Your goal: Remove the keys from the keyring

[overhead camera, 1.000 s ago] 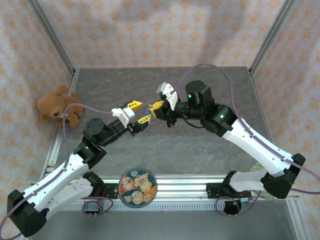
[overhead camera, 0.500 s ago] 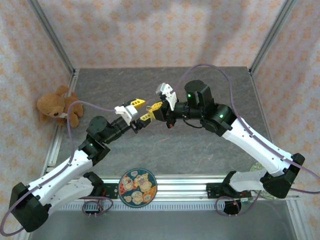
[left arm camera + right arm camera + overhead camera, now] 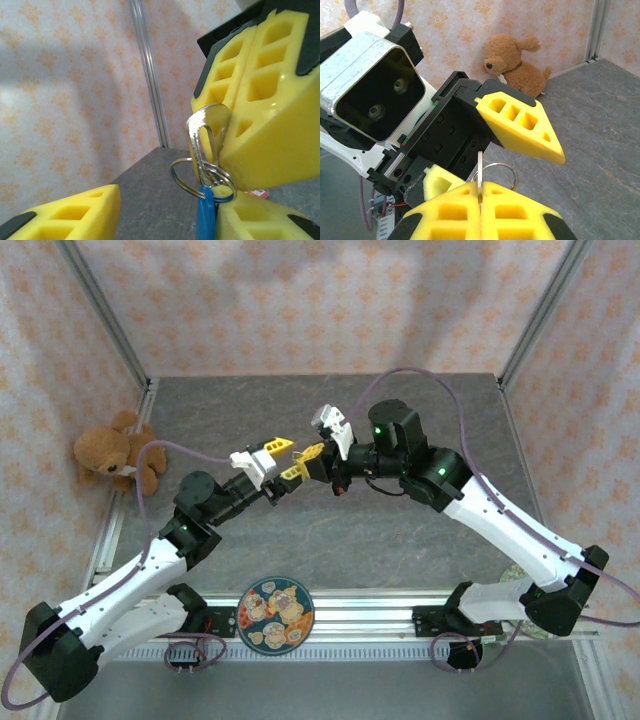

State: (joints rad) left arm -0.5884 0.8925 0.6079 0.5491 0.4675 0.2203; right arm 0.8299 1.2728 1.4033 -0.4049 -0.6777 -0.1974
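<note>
Above the table (image 3: 400, 540), top view: left gripper (image 3: 288, 459) and right gripper (image 3: 308, 455) meet tip to tip (whatever is between them is too small to tell). Left wrist: the right gripper is clamped on the key (image 3: 209, 120); the ring (image 3: 181, 175) and blue tag (image 3: 204, 220) hang below, between the left fingers (image 3: 75, 212), which stand apart. Right wrist: its own fingers (image 3: 450, 212) press together on the key's thin edge, bear (image 3: 515, 65) beyond.

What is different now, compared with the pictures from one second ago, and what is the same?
The left tool moved away from its base, towards the right tool, and its jaws narrowed around the hanging keyring, not yet clamping it. The right tool stayed in place, shut on the key. The teddy bear and plate did not move.
</note>
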